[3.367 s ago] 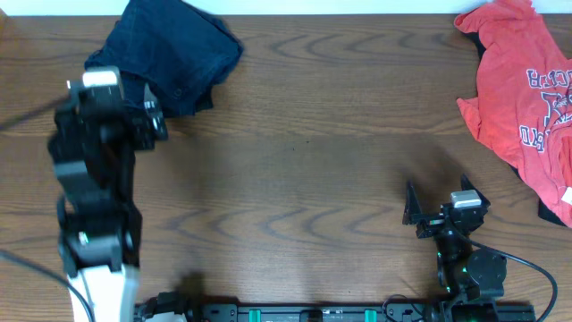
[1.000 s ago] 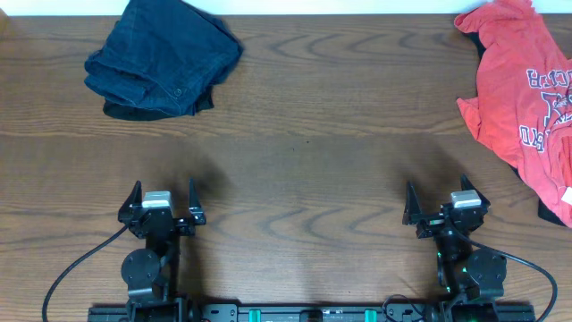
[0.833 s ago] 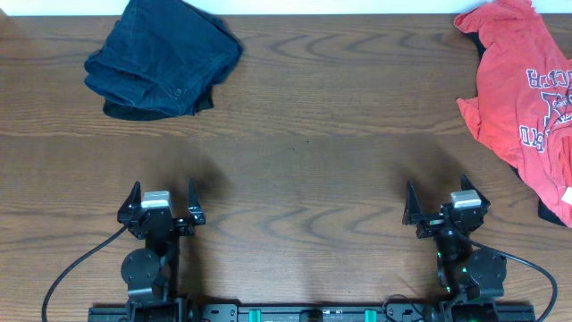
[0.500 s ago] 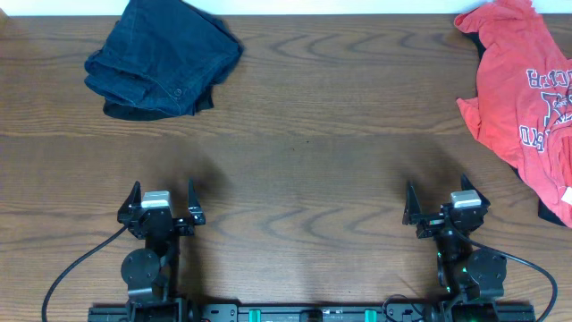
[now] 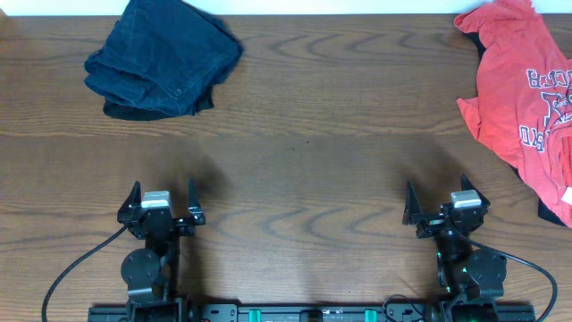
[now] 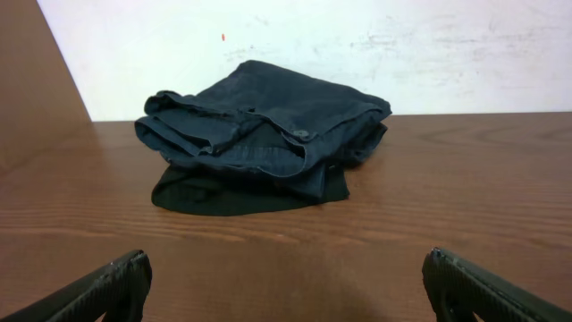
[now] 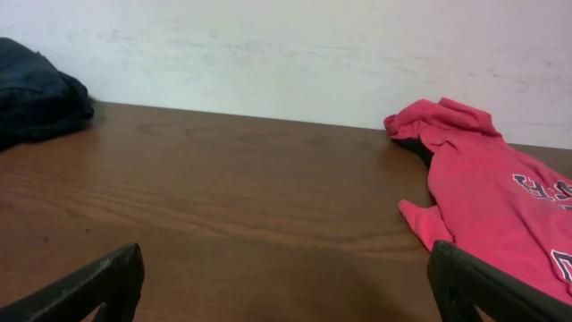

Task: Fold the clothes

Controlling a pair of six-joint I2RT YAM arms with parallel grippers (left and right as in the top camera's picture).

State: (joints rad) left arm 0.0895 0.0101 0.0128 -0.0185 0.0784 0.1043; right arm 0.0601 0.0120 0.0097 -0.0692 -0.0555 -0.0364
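Folded dark navy shorts (image 5: 163, 59) with a button lie at the far left of the table, on top of a black piece; they also show in the left wrist view (image 6: 264, 134) and at the left edge of the right wrist view (image 7: 36, 100). A red-orange T-shirt (image 5: 523, 89) with printed lettering lies crumpled at the far right, also in the right wrist view (image 7: 496, 210). My left gripper (image 5: 162, 200) (image 6: 286, 286) is open and empty near the front edge. My right gripper (image 5: 439, 199) (image 7: 286, 286) is open and empty near the front edge.
The wooden table (image 5: 304, 143) spans the view. A white wall (image 6: 357, 45) rises behind its far edge. A dark cloth edge (image 5: 552, 211) peeks from under the T-shirt at the right. Black cables trail from both arm bases at the front.
The left arm has drawn back from beside the navy shorts to the front edge, its gripper empty. In the last second nothing has moved.
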